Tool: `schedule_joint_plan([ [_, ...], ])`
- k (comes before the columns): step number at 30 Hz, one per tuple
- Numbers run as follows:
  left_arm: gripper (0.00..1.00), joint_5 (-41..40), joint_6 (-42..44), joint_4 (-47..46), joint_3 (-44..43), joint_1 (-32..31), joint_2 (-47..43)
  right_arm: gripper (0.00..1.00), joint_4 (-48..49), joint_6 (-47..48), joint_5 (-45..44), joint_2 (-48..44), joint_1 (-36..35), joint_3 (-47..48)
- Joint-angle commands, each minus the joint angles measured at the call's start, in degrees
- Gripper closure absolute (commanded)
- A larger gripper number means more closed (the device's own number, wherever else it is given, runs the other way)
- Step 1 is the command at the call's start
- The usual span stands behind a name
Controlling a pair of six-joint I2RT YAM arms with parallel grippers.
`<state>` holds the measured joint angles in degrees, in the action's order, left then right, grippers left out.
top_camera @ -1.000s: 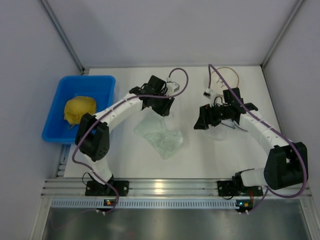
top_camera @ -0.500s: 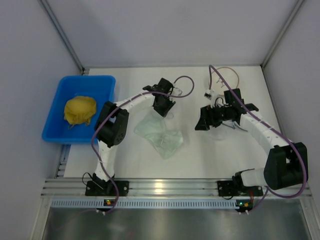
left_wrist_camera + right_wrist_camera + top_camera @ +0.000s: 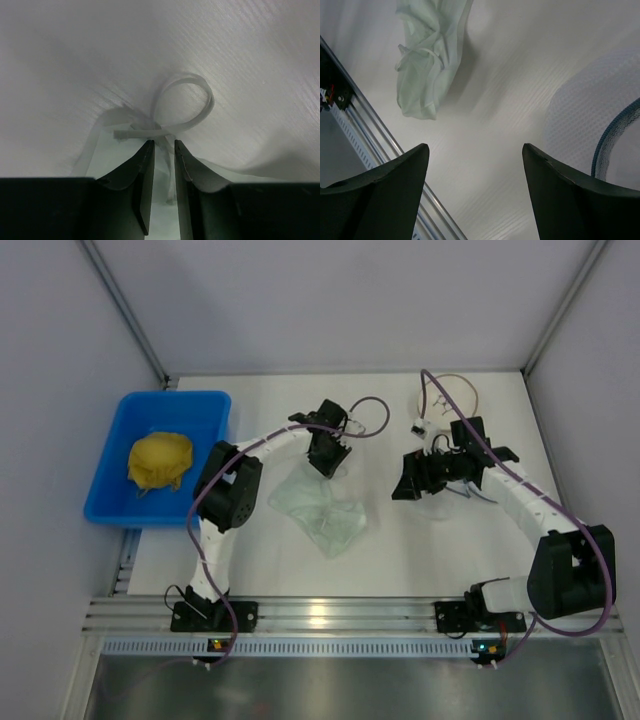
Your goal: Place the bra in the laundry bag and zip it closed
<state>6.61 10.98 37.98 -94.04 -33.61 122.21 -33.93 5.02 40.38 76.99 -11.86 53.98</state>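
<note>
The pale mint-green bra (image 3: 322,512) lies crumpled on the white table between the arms. My left gripper (image 3: 328,454) is at its far edge. In the left wrist view the jaws (image 3: 164,146) are nearly together with a thin white strap (image 3: 176,100) of the bra between them, and its loop lies just beyond the tips. My right gripper (image 3: 412,483) is wide open and empty over bare table (image 3: 475,146). The white mesh laundry bag (image 3: 458,498) lies under the right arm; its mesh (image 3: 585,110) and dark zipper rim (image 3: 616,134) show at the right. The bra (image 3: 431,55) shows at the upper left.
A blue bin (image 3: 160,455) with a yellow cloth lump (image 3: 160,460) sits at the left edge. A white disc with a tan rim (image 3: 447,395) lies at the back right. The metal rail (image 3: 330,618) runs along the near edge.
The left arm has folded, its elbow swinging toward the table's middle, and its gripper has come down onto the bra's far edge. The right arm has barely moved.
</note>
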Motion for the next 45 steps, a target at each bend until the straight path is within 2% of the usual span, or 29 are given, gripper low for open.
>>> schedule_joint_plan([
  [1,0.72,1.30,0.79,0.26,-0.45,0.21,0.30,0.24,0.01,1.49,0.49,-0.09,0.87,0.87],
  [3,0.73,1.21,0.79,0.26,-0.36,0.21,0.74,0.24,-0.08,1.49,0.49,0.00,0.87,1.04],
  [7,0.87,0.86,0.71,0.34,-0.44,0.21,0.48,0.24,-0.43,1.58,0.40,0.18,1.22,1.57],
  [8,0.95,0.77,0.45,0.34,-0.62,0.21,-0.30,0.24,-0.61,1.66,0.40,0.09,1.22,1.66],
  [10,1.00,0.86,0.35,0.26,-0.88,0.21,-1.45,0.24,-0.70,1.66,0.40,0.18,1.31,1.92],
  [23,1.00,4.64,3.69,3.41,5.09,0.21,-17.97,0.24,-1.14,1.75,0.84,0.35,1.31,3.50],
  [31,1.00,7.19,7.21,5.53,15.89,0.21,-22.54,0.24,-1.14,0.70,2.42,1.58,1.22,4.21],
  [34,0.97,8.41,6.51,5.44,17.31,0.29,-22.02,0.24,0.27,-0.36,3.12,2.11,0.96,3.16],
  [40,0.64,12.71,0.63,1.93,16.00,3.19,-23.06,0.24,0.18,-0.36,3.74,2.64,0.70,2.36],
  [42,0.61,15.88,-0.69,2.01,13.71,6.70,-23.86,0.25,-0.25,-0.27,4.18,2.72,0.61,2.19],
  [45,0.59,16.50,-2.55,4.11,14.40,12.85,-26.76,0.25,-0.61,0.08,4.44,2.29,0.17,1.40],
])
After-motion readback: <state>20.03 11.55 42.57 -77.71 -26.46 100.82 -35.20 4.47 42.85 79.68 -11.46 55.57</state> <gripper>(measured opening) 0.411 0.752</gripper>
